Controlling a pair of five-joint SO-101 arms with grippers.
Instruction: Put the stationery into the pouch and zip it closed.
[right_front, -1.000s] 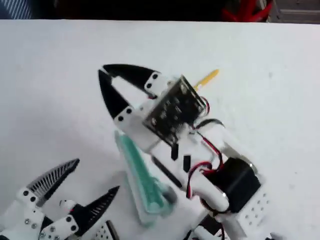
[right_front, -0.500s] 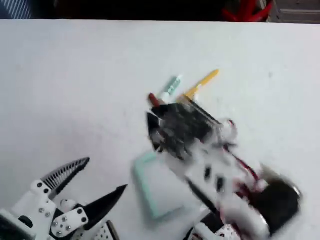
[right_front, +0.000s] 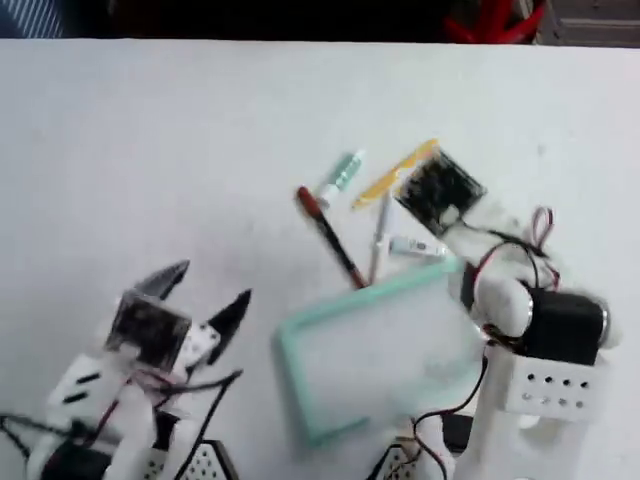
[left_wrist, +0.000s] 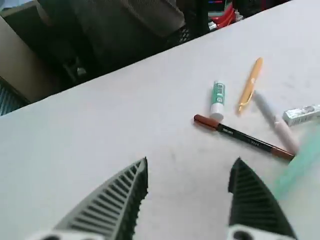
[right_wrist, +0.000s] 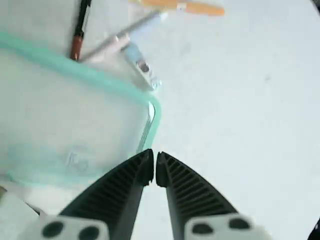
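The white surface carries everything. On it, near the arms' bases, the pouch lies flat. It is translucent with a mint-green border, and nothing shows through its wall. I cannot tell whether its zip is open.

The right arm stands beside the pouch. Its gripper hangs over bare surface just off the pouch's corner, fingers drawn nearly together with nothing between them. The left gripper sits on the other side, well apart from the pouch, its two fingers spread wide and empty.

The stationery lies loose in a cluster just beyond the pouch's far edge:
- A dark red pen is the longest, and one end reaches the green border.
- A pale grey-pink pen lies just beside it, angled so their near ends converge.
- An orange pen lies farther out.
- A green-and-white tube, perhaps a glue stick, lies next to the orange pen.
- A small white stick, possibly an eraser, lies just beside the pouch's edge.

By my reading the task is at its start. No piece is inside, none is held, and all five remain to be loaded before the zip is run shut.
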